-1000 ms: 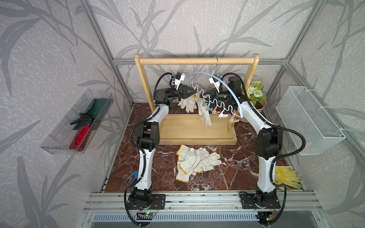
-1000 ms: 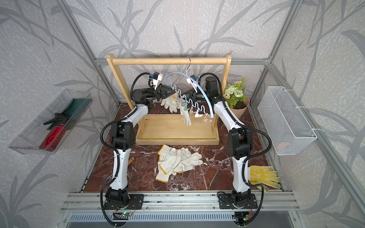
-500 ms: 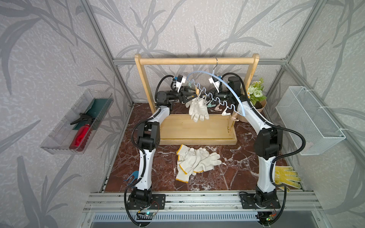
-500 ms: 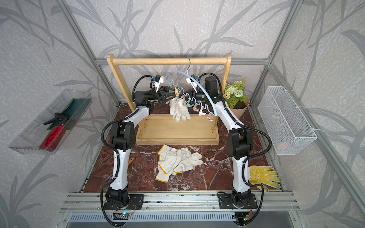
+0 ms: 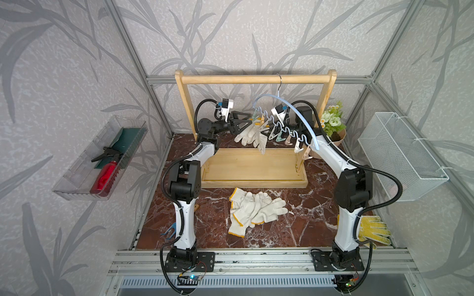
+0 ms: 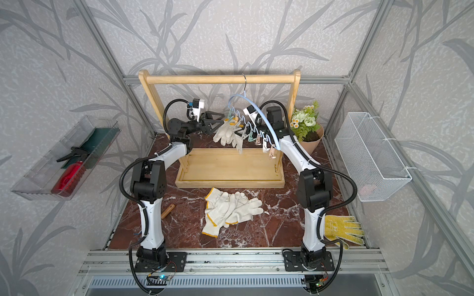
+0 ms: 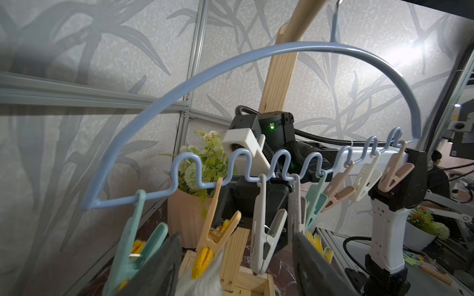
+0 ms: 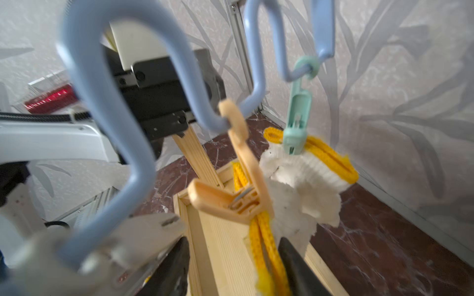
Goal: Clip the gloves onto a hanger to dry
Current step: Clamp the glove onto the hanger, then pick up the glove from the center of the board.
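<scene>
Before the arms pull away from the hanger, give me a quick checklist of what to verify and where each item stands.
1. Hanger hooked on the rail: ok.
2. Teal clip biting a glove cuff: ok.
3. Orange clip biting the second cuff: ok, as far as the blurred right wrist view shows.
4. Left jaws open: ok.
5. Right jaws clear of cloth: not ok; they are open, but the second cuff hangs between them.
6. More gloves to hang: ok, a pile lies on the table.

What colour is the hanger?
The hanger is light blue; the left wrist view shows it best.
</scene>
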Controlling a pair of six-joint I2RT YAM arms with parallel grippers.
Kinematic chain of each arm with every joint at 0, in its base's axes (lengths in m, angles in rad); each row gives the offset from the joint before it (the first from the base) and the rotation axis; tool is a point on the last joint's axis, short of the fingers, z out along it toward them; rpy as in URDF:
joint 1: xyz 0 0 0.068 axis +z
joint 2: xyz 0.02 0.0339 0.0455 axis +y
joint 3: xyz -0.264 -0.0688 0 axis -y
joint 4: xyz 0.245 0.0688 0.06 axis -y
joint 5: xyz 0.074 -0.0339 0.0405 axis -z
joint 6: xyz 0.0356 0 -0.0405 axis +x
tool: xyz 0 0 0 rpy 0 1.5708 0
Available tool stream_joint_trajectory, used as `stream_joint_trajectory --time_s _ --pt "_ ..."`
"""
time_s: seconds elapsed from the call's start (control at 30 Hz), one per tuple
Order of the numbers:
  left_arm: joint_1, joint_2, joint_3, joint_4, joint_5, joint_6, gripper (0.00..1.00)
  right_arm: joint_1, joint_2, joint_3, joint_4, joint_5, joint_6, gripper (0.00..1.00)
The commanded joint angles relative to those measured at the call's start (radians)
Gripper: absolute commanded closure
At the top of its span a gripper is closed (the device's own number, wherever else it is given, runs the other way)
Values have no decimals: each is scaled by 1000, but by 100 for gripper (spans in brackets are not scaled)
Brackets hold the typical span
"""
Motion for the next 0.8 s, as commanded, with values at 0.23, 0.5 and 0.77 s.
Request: stream_joint_trajectory --time_s 0.23,0.5,0.77 --pt "4 -307 -324 -440 -511 494 31 -6 -311 -384 74 381 -12 37" --pt "-52 -532 -559 -805 -959 695 31 7 -532 -783 140 466 67 36" --pt "-174 -710 -798 -908 -1175 770 31 179 -670 -1112 217 496 166 38"
